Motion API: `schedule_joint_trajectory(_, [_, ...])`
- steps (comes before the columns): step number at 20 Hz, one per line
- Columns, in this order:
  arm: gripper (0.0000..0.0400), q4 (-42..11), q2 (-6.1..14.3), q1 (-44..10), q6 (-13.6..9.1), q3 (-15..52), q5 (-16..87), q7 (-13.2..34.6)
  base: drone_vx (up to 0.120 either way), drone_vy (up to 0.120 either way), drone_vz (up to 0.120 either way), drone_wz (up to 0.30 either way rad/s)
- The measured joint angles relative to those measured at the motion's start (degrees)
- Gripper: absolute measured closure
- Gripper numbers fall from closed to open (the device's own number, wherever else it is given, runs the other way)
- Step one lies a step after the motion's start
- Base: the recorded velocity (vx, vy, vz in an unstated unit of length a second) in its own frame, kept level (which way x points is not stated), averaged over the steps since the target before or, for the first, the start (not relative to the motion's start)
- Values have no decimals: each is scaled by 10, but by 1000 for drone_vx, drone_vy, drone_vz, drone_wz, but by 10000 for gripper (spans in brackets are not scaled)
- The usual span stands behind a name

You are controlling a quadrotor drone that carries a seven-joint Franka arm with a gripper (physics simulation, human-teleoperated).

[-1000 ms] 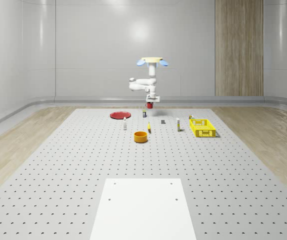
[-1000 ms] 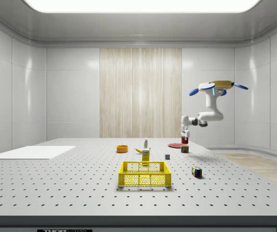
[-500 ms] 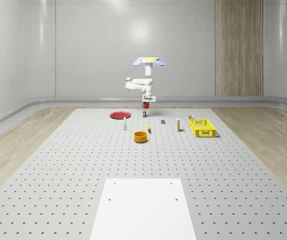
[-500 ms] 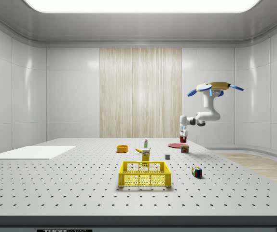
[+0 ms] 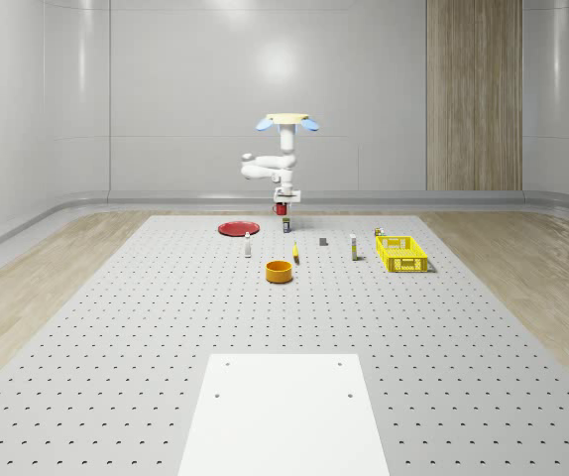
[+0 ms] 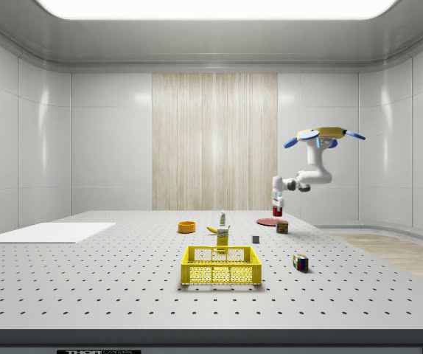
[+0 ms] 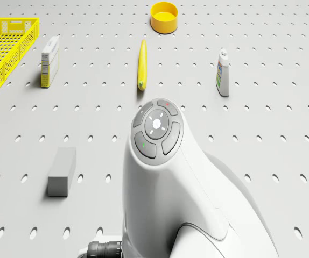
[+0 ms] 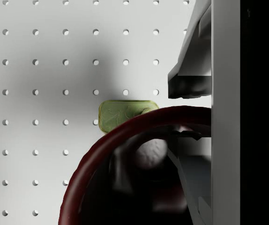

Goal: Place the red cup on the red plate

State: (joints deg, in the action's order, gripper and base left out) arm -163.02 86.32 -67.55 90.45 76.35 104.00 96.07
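One perforated grey table (image 5: 116, 327), white-walled room, drone (image 5: 285, 122) hovering, fingers (image 8: 190, 79) gripping red cup (image 8: 125, 178).

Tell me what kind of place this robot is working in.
Most likely a simulated test lab, not a home. A large perforated table fills a bare, white-panelled room lit by a ceiling panel, and small test items stand on it: a yellow basket, an orange bowl, a red plate.
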Motion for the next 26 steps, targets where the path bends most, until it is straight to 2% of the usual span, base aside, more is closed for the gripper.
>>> schedule_joint_trajectory(24, [300,1,13,-3,12,2,-5,2,0,-120,0,0])
schedule_joint_trajectory(26, [300,1,13,-3,13,2,-6,3,0,-120,-100,0])
